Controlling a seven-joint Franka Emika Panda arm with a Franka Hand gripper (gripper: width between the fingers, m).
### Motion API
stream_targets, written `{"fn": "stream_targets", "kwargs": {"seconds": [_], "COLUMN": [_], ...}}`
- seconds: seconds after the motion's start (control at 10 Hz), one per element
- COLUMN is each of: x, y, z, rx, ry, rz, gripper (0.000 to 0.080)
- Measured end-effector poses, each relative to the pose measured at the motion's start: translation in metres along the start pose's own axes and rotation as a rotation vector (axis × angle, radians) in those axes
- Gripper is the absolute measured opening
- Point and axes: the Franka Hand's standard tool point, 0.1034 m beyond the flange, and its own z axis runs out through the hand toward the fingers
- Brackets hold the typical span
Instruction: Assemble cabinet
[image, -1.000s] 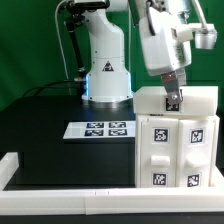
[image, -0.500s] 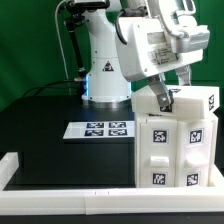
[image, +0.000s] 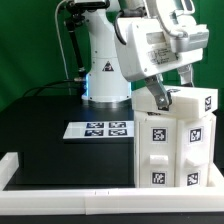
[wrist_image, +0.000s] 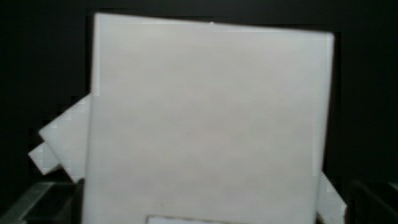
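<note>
Exterior view, cabinet: I see the white cabinet (image: 176, 140) standing on the black worktop (image: 60, 150) at the exterior view's right, against the low white rail (image: 70, 177) along the near edge. Its front carries black-and-white square tags.
Exterior view, top panel: a white panel (image: 190, 100) sits tilted on top of the cabinet.
Exterior view, gripper: the gripper (image: 160, 98) hangs slanted over the cabinet's upper edge toward the exterior view's left, its tips touching or just at the panel there. Its jaws stand wide open and grasp nothing; I cannot tell from here whether they are still moving.
Exterior view, marker board: the marker board (image: 101, 129) lies flat on the worktop just beside the cabinet, in front of the arm's base (image: 105, 85).
Wrist view, cabinet: a large plain white face of the panel on the cabinet (wrist_image: 205, 120) fills most of my picture against black, with a smaller white piece (wrist_image: 59, 140) jutting out beside it.
Wrist view, gripper: dark blurred shapes sit at the lower corners; I cannot tell whether they are the fingers.
</note>
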Motion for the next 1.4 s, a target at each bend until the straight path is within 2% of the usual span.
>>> {"fn": "stream_targets", "kwargs": {"seconds": [0.1, 0.2, 0.4, 0.6, 0.7, 0.9, 1.0, 1.2, 1.4], "x": [-0.001, -0.003, -0.007, -0.005, -0.009, -0.017, -0.017, -0.023, -0.022], "y": [0.0, 0.002, 0.0, 0.001, -0.001, -0.009, -0.008, -0.007, -0.007], "z": [-0.007, -0.015, -0.021, -0.017, -0.017, -0.019, -0.019, -0.021, -0.02], "rx": [0.017, 0.03, 0.044, 0.036, 0.005, 0.014, -0.001, -0.002, -0.002], "ry": [-0.017, -0.032, -0.054, -0.044, -0.021, -0.021, -0.021, -0.023, -0.022], "rz": [0.005, 0.015, 0.021, -0.053, -0.228, -0.562, -0.716, -0.762, -0.927], "gripper": [0.0777, 0.0793, 0.0798, 0.0797, 0.0797, 0.0797, 0.0797, 0.0797, 0.0797]}}
